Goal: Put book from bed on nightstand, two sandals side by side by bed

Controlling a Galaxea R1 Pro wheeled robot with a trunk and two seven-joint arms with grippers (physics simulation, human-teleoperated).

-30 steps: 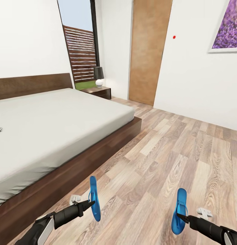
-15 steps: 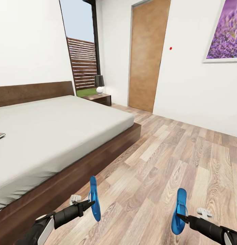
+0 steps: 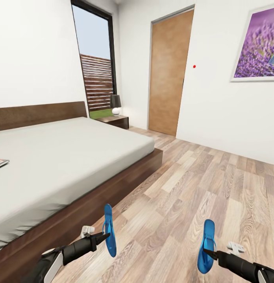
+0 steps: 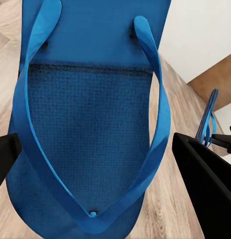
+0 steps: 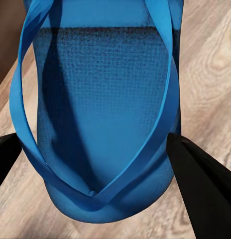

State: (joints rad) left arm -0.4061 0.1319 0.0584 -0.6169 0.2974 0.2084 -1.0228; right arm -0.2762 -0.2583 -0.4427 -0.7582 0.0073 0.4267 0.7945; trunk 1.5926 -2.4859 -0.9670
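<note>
Where the two arms reach into the bottom of the head view, each carries one blue sandal on edge above the wood-plank floor (image 3: 200, 177).

Left pincer (image 3: 106, 235): fingers clamped on the left sandal (image 3: 109, 230), which stands upright, sole face-on to the wrist camera (image 4: 90, 124). Straps blue in both wrist views. A dark finger (image 4: 207, 191) sits at each side of the sole.

Right pincer (image 3: 206, 251): clamped on the right sandal (image 3: 206, 245), likewise upright, its sole and V-strap close before the wrist camera (image 5: 103, 114), dark fingers (image 5: 202, 186) at either edge. The two sandals hang well apart, neither touching the floor.

Bed (image 3: 66, 157): just beside the left arm, pale mattress on a dark brown frame, headboard (image 3: 38, 114) against the white wall.

Book (image 3: 0, 163): lies flat on the mattress at the far left edge of the head view, partly cut off; cover detail too small to read.

Nightstand (image 3: 114, 121): beyond the bed's far corner, dark wood, low. A small lamp (image 3: 115, 104) with a dark shade and white base stands on its top.

Window (image 3: 95, 67): tall, black-framed, behind the nightstand; slatted fence and grass outside.

Door (image 3: 168, 74): tan wood, shut, in the far wall to the right of the window.

Picture (image 3: 257, 45): white-framed purple flowers, on the right-hand wall. A small red dot (image 3: 194, 66) marks the wall between door and picture.
</note>
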